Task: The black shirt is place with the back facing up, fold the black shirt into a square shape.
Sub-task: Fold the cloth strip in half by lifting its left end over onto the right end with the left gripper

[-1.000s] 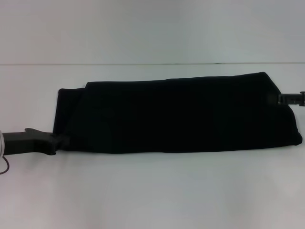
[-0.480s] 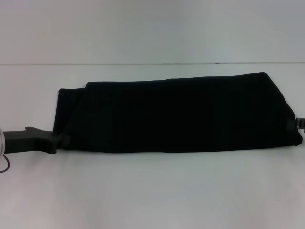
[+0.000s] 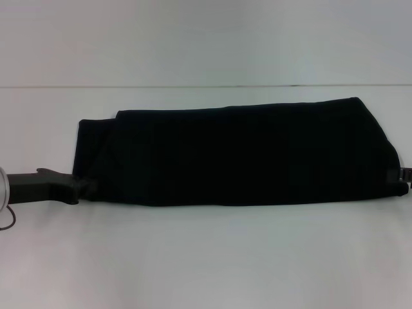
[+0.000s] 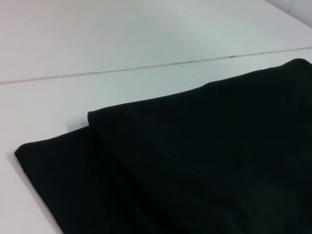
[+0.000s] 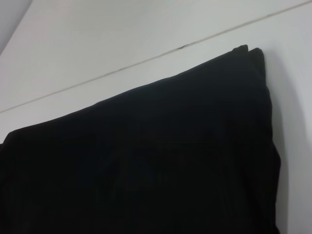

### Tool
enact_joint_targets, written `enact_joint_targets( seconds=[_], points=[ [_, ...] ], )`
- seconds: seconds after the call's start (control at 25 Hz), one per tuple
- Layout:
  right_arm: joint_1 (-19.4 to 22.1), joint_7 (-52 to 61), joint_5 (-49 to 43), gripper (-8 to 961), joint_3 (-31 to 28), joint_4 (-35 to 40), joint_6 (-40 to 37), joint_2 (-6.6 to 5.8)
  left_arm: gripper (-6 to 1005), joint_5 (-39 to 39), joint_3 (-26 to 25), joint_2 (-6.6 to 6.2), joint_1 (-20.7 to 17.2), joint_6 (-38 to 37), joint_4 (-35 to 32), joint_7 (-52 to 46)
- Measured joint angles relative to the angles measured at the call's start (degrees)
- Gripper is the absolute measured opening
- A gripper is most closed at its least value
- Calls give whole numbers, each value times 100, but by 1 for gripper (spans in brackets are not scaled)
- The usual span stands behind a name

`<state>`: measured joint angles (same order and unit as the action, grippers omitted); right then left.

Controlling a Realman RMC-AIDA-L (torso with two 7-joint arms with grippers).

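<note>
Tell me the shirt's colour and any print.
The black shirt is plain black, no print; clearest in the head view.

The head view looks down over the whole worktop (image 3: 206, 257); both wrist views sit close, low over the black shirt (image 3: 238, 154).

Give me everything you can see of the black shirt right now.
The black shirt is plain matte-black soft fabric, folded into a long band lying flat across the white table. A lower layer sticks out at its left end, and stacked fold edges show at the far right corner. The left gripper meets its near-left corner; the right gripper is at its near-right edge. It is not yet square.
</note>
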<state>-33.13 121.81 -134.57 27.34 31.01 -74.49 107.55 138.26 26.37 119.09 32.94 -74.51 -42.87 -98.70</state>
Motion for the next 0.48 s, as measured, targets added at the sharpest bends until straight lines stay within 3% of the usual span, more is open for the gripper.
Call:
enact_joint_targets(
  seconds=[0.28,0.48],
  points=[
    [-60,-51,0,912,7,-87,161,59,5,0,0,0,2,16,-1,3],
    [-97,-21,1,850,49,-150,290,80,5,0,0,-10,9,16,-2,2]
  ],
)
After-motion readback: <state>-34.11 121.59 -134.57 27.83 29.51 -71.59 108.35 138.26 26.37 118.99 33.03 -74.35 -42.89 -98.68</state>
